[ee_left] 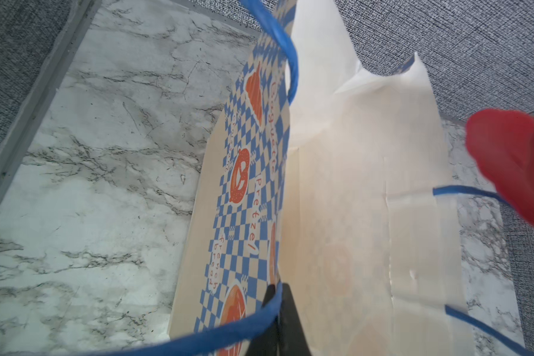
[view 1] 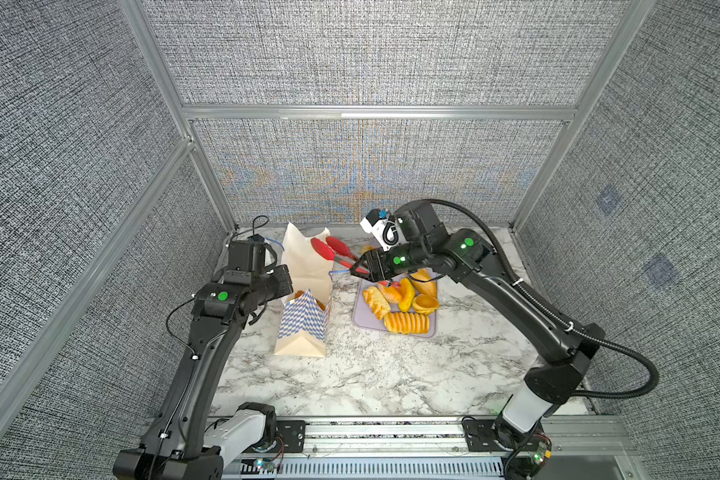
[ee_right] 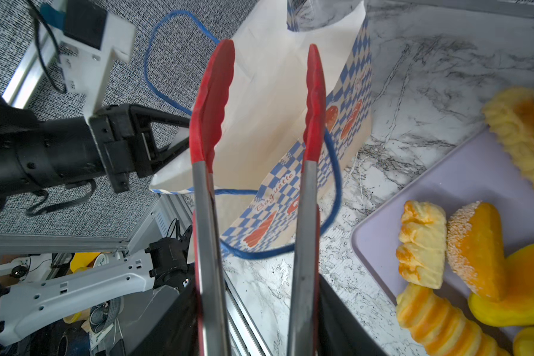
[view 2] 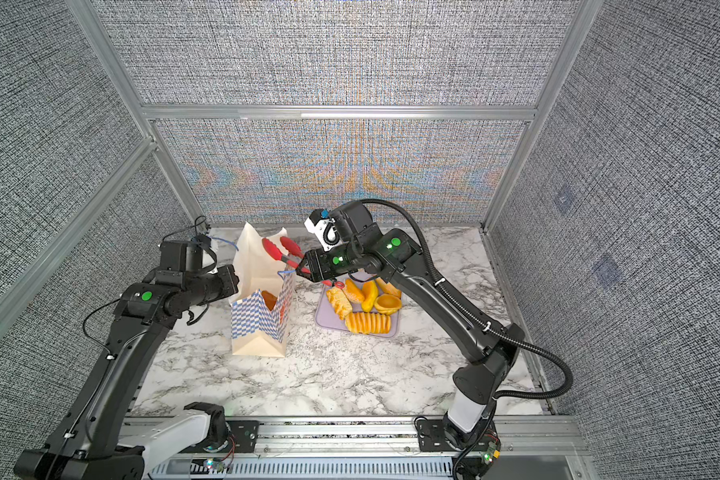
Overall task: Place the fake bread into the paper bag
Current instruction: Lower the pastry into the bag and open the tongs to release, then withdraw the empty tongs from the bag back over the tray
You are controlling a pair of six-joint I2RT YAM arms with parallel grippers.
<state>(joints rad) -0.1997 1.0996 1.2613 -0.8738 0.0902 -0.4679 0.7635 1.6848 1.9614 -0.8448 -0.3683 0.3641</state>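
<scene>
The paper bag stands upright on the marble top with its mouth open. My left gripper is shut on the bag's left wall at the rim. My right gripper is shut on the handles of the red tongs. Their tips are spread apart over the bag's mouth with nothing between them. One orange piece of fake bread shows inside the bag. Several more pieces, among them a ribbed roll, lie on the lavender tray.
The tray sits just right of the bag, under my right forearm. The bag's blue cord handle loops out beneath the tongs. Grey fabric walls with aluminium posts close in the marble table at the back and sides. A metal rail runs along the front.
</scene>
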